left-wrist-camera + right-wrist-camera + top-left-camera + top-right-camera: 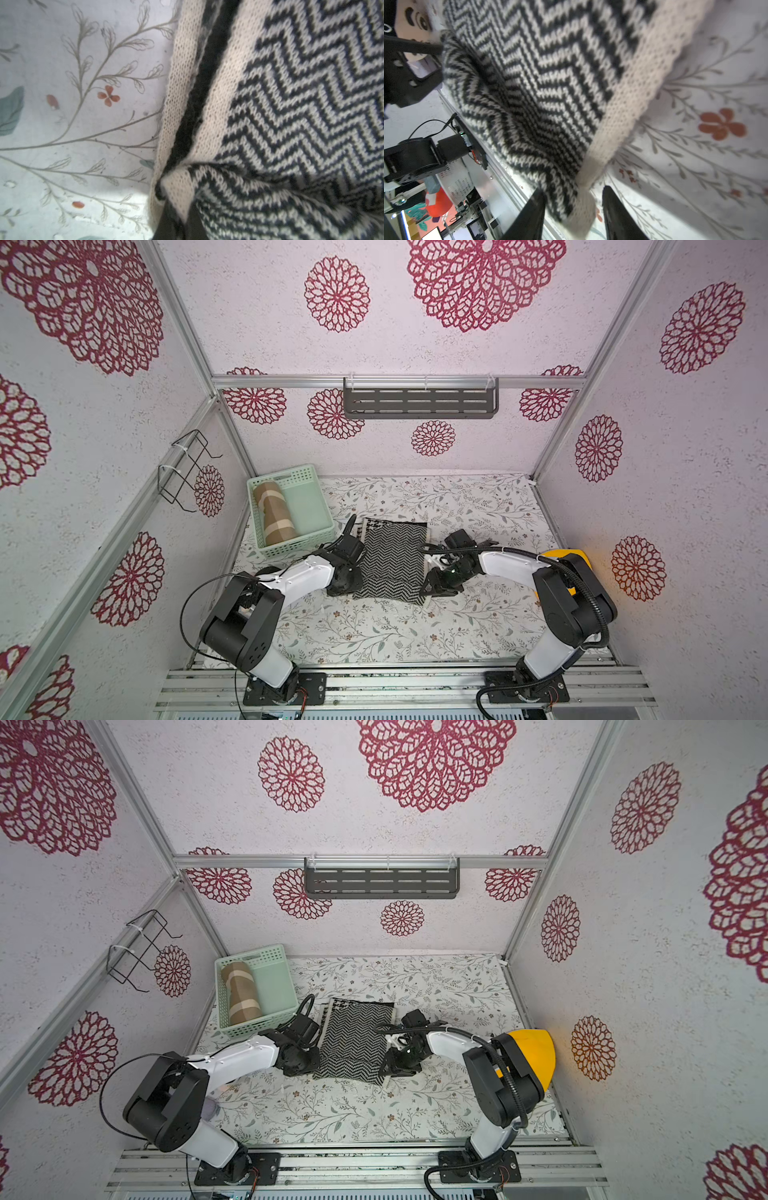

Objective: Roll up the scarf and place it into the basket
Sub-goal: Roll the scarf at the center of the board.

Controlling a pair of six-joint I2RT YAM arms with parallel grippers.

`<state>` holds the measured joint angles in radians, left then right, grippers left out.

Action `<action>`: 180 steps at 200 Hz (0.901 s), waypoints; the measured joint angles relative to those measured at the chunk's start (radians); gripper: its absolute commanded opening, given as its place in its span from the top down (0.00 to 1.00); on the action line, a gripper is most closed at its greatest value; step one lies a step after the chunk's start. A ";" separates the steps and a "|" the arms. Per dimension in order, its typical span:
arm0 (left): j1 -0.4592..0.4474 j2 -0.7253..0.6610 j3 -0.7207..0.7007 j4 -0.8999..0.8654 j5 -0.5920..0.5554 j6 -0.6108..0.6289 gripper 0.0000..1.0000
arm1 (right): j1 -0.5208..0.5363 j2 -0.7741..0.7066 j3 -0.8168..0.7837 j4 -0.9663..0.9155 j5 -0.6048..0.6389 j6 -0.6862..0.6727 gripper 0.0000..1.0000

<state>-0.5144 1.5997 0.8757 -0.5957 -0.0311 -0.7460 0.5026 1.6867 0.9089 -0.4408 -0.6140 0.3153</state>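
The scarf (392, 564) (353, 1040), a black-and-white zigzag knit with cream edges, lies folded flat mid-table. My left gripper (356, 593) (180, 214) is at its near left corner, shut on a pinch of cream edge. The scarf (291, 104) puckers there. My right gripper (426, 591) (573, 188) is at the near right corner, open. The cream corner of the scarf (539, 72) hangs loose between its two fingers. The mint-green basket (309, 506) (276, 984) stands at the far left of the table, close behind the left arm.
A brown rolled cloth (274, 514) lies in the basket's left half. A dark grey slotted shelf (419, 402) hangs on the back wall, and a black wire rack (185, 470) on the left wall. A yellow object (569, 560) sits behind the right arm.
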 measured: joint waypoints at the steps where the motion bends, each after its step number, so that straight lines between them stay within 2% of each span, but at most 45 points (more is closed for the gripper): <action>1: 0.000 0.001 0.001 -0.001 0.000 0.000 1.00 | 0.001 0.000 -0.002 0.002 0.003 0.001 0.54; 25: 0.002 0.029 0.039 -0.039 0.004 0.005 1.00 | 0.021 -0.006 -0.028 0.028 0.054 0.021 0.54; 47: 0.003 0.055 0.072 -0.075 0.005 0.013 1.00 | 0.067 -0.027 -0.027 0.036 0.150 0.030 0.54; 75: 0.003 0.093 0.121 -0.128 0.005 0.032 1.00 | 0.133 -0.069 -0.026 0.028 0.317 0.036 0.49; 102: 0.005 0.122 0.163 -0.180 0.005 0.057 1.00 | 0.219 -0.171 -0.023 -0.002 0.515 0.032 0.44; 140: 0.014 0.161 0.216 -0.238 0.004 0.092 1.00 | 0.444 -0.306 -0.010 0.003 0.807 -0.021 0.43; 180: 0.022 0.172 0.240 -0.267 0.004 0.121 1.00 | 0.706 -0.248 -0.003 0.050 1.080 -0.149 0.48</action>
<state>-0.4927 1.7718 1.1160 -0.8623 -0.0273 -0.6247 1.2087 1.4387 0.9058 -0.3908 0.4664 0.1661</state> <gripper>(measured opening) 0.066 0.529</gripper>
